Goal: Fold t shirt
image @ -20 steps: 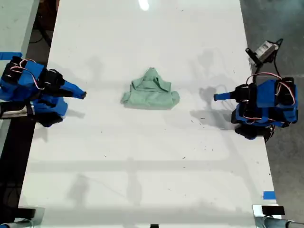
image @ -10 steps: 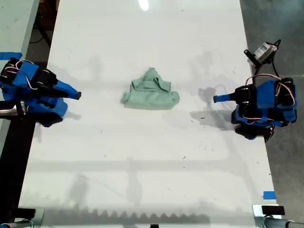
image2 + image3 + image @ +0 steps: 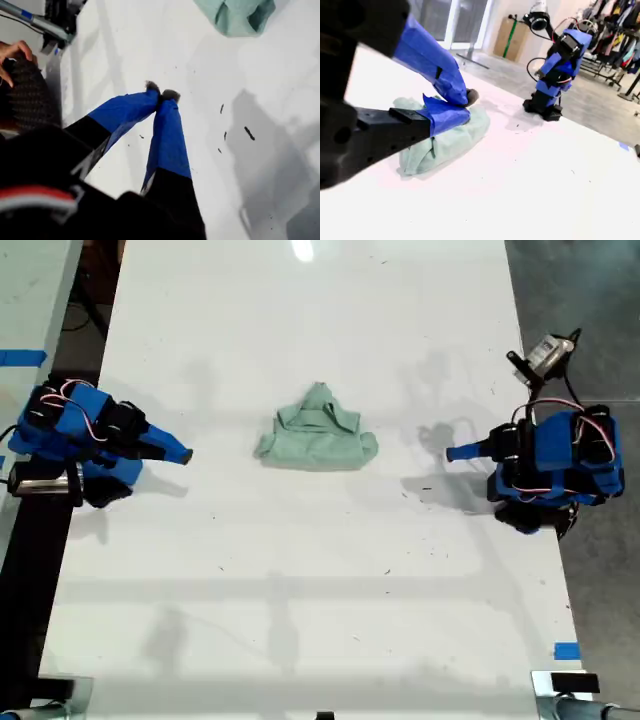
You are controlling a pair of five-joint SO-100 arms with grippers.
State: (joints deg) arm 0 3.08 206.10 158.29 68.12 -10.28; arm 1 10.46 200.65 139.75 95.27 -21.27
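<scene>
Midway along the long white tabletop [image 3: 300, 620], the small, wrinkled, pale mint-green cloth t shirt [image 3: 318, 438] lies bundled in a low heap, with a rounded hump on the side towards the exterior view's top and a wider band below it. Neither arm touches it. My first gripper [image 3: 452, 452], a blue-taped pair of slim fingers on a blue and black arm, sits at the exterior view's right and points at the t shirt from well apart; in its own wrist view the jaws of my first gripper [image 3: 161, 94] are pressed tip to tip with nothing between them, above bare table flecked with dark specks [image 3: 248, 133], and only an edge of the t shirt [image 3: 235, 15] shows beyond them. A person's hand [image 3: 12, 52] shows at the edge of that picture. My second gripper [image 3: 183, 454] sits at the exterior view's left, also aimed at the garment and apart from it. Seen from its wrist camera, my second gripper [image 3: 467, 97] has its jaws closed on nothing, with the t shirt [image 3: 445, 142] lying behind them and the other blue arm [image 3: 555, 65] standing farther back. A small strip of blue tape [image 3: 566, 651] marks the table near the exterior view's lower right.
</scene>
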